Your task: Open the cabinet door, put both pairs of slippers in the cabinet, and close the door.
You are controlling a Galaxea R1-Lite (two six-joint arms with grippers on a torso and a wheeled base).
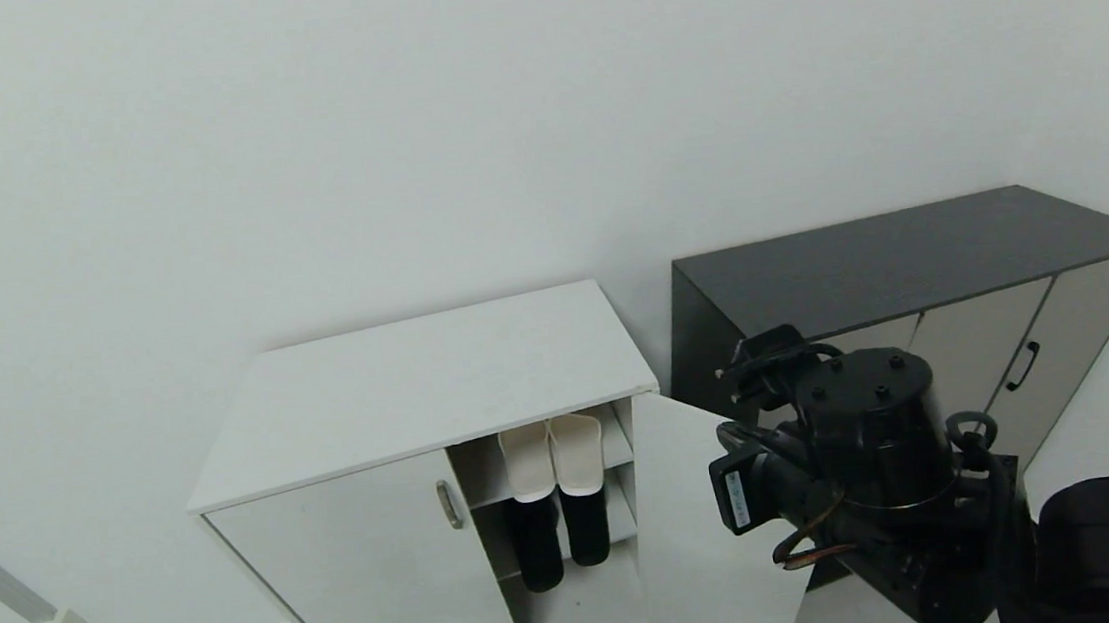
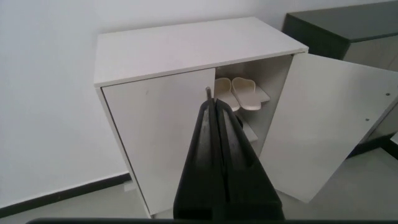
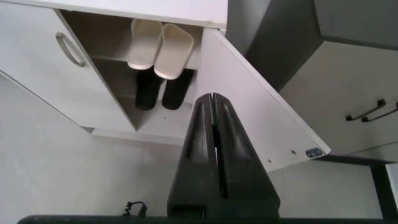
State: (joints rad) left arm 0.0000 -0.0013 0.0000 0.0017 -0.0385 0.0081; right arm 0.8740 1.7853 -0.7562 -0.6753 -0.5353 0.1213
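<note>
Slippers [image 1: 577,455] shelved. Your right tool [image 3: 213,99] is closed tight, empty: press it against the door [image 1: 687,561] near its free edge, swing slowly.

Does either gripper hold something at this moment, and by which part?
Nothing is held. The left gripper and the right gripper are both shut and empty; the white slippers and black slippers lie inside the cabinet.

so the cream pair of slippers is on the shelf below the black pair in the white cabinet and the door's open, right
Not quite. The cream pair of slippers sits on the shelf above the black pair of slippers, not below it, as the head view shows. Both are in the white two-door cabinet, and its right-hand door is open.
</note>
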